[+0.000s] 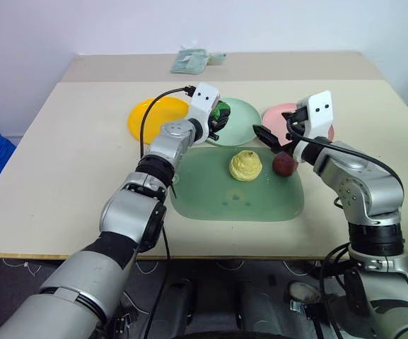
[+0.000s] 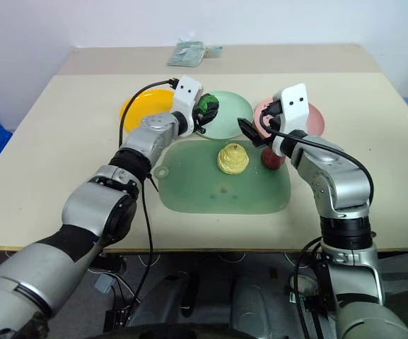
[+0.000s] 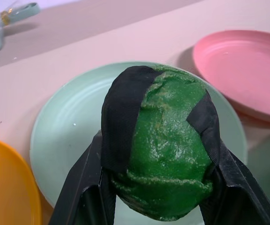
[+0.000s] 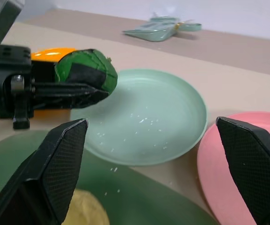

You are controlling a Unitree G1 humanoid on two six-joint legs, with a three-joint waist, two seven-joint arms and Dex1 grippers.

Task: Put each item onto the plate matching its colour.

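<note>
Dark green, glossy and lumpy, the fist-sized green item point(image 3: 170, 150) sits clamped between the two black fingers point(image 3: 120, 122) of my left gripper point(image 1: 220, 115), held up off the table over the near edge of the round mint green plastic plate point(image 1: 242, 123). In my left wrist view the fingers wrap both flanks of the lump, and the plate's pale dish lies underneath and beyond it. My right wrist view shows the same hold from the side: the lump is off the plate's surface, at its rim on the orange side.

My right gripper point(image 1: 271, 140) has its jaws spread wide and holds nothing (the two black fingers point(image 4: 55, 168) stand far apart in that wrist view). It hangs above the far right corner of the large translucent green rounded-rectangle mat point(image 1: 218, 201), close over the dark red-purple round item point(image 1: 284, 164), which rests on the mat near that corner. Whether a finger touches that item I cannot tell.

Near the middle of the mat's far half, beside the red-purple one but apart from it, lies the pale yellow ridged pear-like item point(image 1: 245, 165).

Three plates line up just past the mat's far edge on the beige table point(image 1: 62, 162): the round orange-yellow plastic plate point(image 1: 154, 116) on my left, the mint green one in the middle, the round pink plastic plate point(image 1: 281, 120) on my right, partly behind my right gripper. At the table's far side rests a small pale green bundle point(image 1: 193, 60).
</note>
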